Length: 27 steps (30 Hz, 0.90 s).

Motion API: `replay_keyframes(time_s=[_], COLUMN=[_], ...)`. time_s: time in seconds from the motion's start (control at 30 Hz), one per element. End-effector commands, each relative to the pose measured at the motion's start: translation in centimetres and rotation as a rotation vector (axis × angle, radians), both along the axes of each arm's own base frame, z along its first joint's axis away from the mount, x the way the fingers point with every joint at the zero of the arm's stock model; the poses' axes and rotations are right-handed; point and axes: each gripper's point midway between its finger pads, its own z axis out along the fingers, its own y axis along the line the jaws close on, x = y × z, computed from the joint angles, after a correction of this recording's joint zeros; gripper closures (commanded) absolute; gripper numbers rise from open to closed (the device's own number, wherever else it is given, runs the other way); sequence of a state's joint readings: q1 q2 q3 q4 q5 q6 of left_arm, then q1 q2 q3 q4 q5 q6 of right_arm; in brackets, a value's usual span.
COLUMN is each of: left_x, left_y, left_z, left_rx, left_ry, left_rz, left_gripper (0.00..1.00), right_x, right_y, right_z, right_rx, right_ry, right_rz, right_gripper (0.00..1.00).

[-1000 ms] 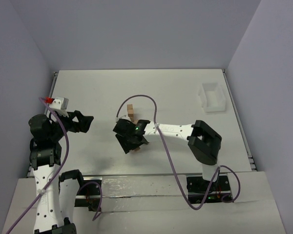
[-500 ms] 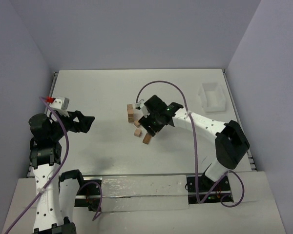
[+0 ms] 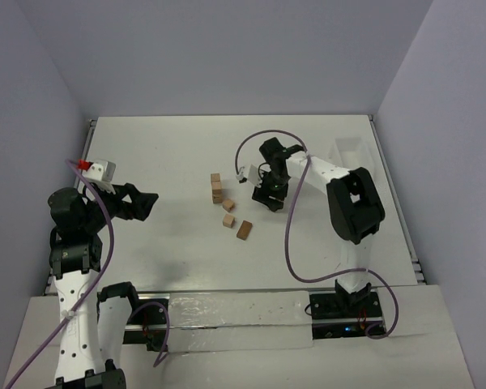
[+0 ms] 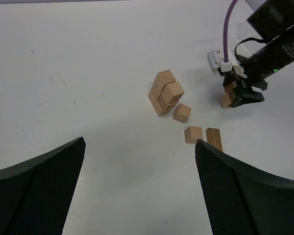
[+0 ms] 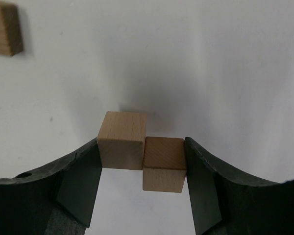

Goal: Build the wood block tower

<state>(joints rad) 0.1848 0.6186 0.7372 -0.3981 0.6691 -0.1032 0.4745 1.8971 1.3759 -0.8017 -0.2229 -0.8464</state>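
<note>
My right gripper (image 5: pixel 141 148) is shut on two wood blocks side by side, one lighter (image 5: pixel 121 139) and one darker (image 5: pixel 164 163), just above the white table. In the top view the right gripper (image 3: pixel 269 196) sits right of a small stack of several wood blocks (image 3: pixel 215 188); I cannot tell how tall it stands. The stack also shows in the left wrist view (image 4: pixel 164 93). Three loose blocks lie near it (image 3: pixel 228 206), (image 3: pixel 228 220), (image 3: pixel 244 230). My left gripper (image 3: pixel 144 200) is open and empty at the far left, well away from the blocks.
A white plastic bin (image 3: pixel 343 147) stands at the back right, partly behind the right arm. Grey walls close the table (image 3: pixel 162 154) on three sides. A small white camera mount with a red tip (image 3: pixel 97 169) sits on my left arm.
</note>
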Motion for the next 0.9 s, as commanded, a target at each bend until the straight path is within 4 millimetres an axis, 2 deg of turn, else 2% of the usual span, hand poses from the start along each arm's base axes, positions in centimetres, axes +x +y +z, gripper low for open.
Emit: replay_keyframes(time_s=[0.0, 0.17, 0.27, 0.37, 0.5, 0.53, 0.7, 0.8, 0.87], left_x=[0.2, 0.0, 0.1, 0.3, 0.4, 0.4, 0.4, 0.3, 0.3], left_y=[-0.2, -0.1, -0.1, -0.1, -0.1, -0.1, 0.0, 0.0, 0.0], left_z=[2.6, 2.6, 2.4, 2.4, 2.5, 2.6, 2.7, 2.7, 2.8], left_rx=[0.006, 0.019, 0.014, 0.009, 0.008, 0.008, 0.011, 0.014, 0.016], left_ry=[-0.075, -0.078, -0.073, -0.074, -0.076, -0.077, -0.078, -0.08, -0.084], left_rz=[-0.018, -0.017, -0.015, -0.017, -0.015, -0.015, -0.011, -0.01, -0.011], left_gripper=[0.01, 0.01, 0.01, 0.01, 0.01, 0.01, 0.01, 0.01, 0.01], right_x=[1.6, 2.3, 2.6, 2.8, 2.6, 2.7, 3.0, 3.2, 3.4], right_y=[1.6, 2.0, 2.1, 2.0, 2.0, 2.0, 2.3, 2.5, 2.5], right_z=[-0.7, -1.8, -2.2, -2.4, -2.2, -2.2, -1.6, -0.5, 1.0], right_rx=[0.035, 0.048, 0.044, 0.038, 0.053, 0.055, 0.071, 0.099, 0.121], right_ry=[0.032, 0.049, 0.043, 0.036, 0.011, 0.005, -0.006, -0.018, -0.04], right_rz=[0.139, 0.159, 0.156, 0.151, 0.163, 0.164, 0.161, 0.16, 0.157], right_gripper=[1.0, 1.0, 0.91, 0.75, 0.31, 0.25, 0.17, 0.14, 0.12])
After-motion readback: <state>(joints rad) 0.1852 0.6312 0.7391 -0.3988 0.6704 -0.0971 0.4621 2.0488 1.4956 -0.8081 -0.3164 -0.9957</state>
